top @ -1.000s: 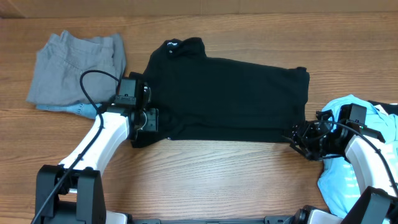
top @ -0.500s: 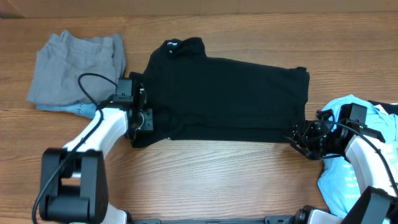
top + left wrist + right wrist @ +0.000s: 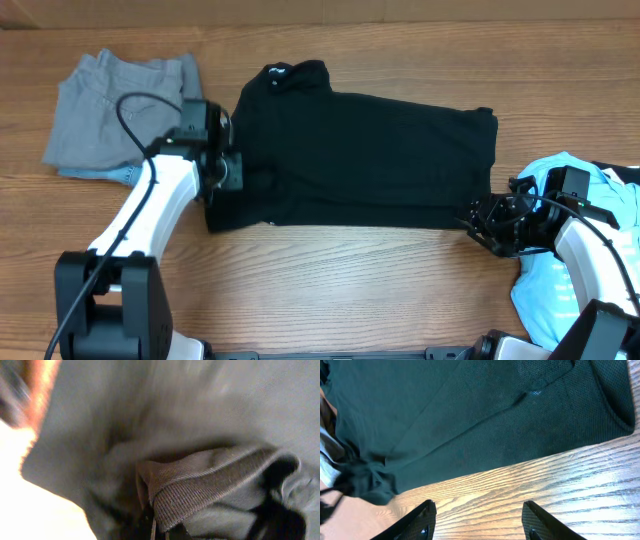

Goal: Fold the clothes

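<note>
Left wrist: left fingers [image 3: 144,529] clamped on black shirt [image 3: 370,150] hem, right fingers [image 3: 422,517] apart. Next up, probably let go of that hem.

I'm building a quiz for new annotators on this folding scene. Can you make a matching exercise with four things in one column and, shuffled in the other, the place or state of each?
Things:
1. black shirt
2. grey garment
3. light-blue tee
4. right pincer

Places or states:
A. open, over the bare table beside the shirt's corner
B. at the far left
C. spread across the middle
D. bunched at the right edge

Pairs: 1-C, 2-B, 3-D, 4-A
</note>
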Robot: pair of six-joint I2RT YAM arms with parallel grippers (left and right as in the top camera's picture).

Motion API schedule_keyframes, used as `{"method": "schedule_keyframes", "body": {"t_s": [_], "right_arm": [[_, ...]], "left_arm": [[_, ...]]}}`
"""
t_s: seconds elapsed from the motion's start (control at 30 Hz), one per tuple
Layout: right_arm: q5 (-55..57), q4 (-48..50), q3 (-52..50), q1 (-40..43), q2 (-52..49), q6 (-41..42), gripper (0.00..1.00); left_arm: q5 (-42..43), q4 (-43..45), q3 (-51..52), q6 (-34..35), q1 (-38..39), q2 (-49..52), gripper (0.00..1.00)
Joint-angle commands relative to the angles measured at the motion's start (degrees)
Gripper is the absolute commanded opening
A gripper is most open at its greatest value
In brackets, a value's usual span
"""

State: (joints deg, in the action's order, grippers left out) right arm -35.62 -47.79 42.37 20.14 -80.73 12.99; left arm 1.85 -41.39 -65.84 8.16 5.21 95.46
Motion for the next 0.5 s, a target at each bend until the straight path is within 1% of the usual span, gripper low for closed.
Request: {"method": "schedule_keyframes", "body": {"t_s": [0.0, 0.17, 0.3, 0.37, 0.4, 0.47], "right_arm": [[-0.02, 0.31, 1.2, -0.22, 0.94, -0.83, 0.59], [-0.02, 0.42, 1.2, -0.22, 0.94, -0.83, 0.59], [-0.02, 0.52, 1.2, -0.22, 0.94, -0.83, 0.59], [-0.02, 0.52, 1.2, -0.22, 0.94, -0.83, 0.59], [-0.02, 0.55, 1.2, -0.22, 0.94, -0.83, 0.59], [-0.02, 0.52, 1.2, -0.22, 0.94, -0.83, 0.59]], "left_arm": [[-0.74, 1.01, -3.3, -1.77, 0.04, -1.62, 0.04], [1.79, 8.22, -3.39, -1.77, 0.07, -0.96, 0.04], [2.29, 10.47, -3.37, -1.77, 0.07, 0.68, 0.16], [2.71, 11.21, -3.37, -1.79, 0.07, 1.53, 0.17], [3.28, 12.07, -3.37, -1.84, 0.09, 2.56, 0.24], [4.07, 12.85, -3.37, -1.81, 0.2, 3.76, 0.27]]}}
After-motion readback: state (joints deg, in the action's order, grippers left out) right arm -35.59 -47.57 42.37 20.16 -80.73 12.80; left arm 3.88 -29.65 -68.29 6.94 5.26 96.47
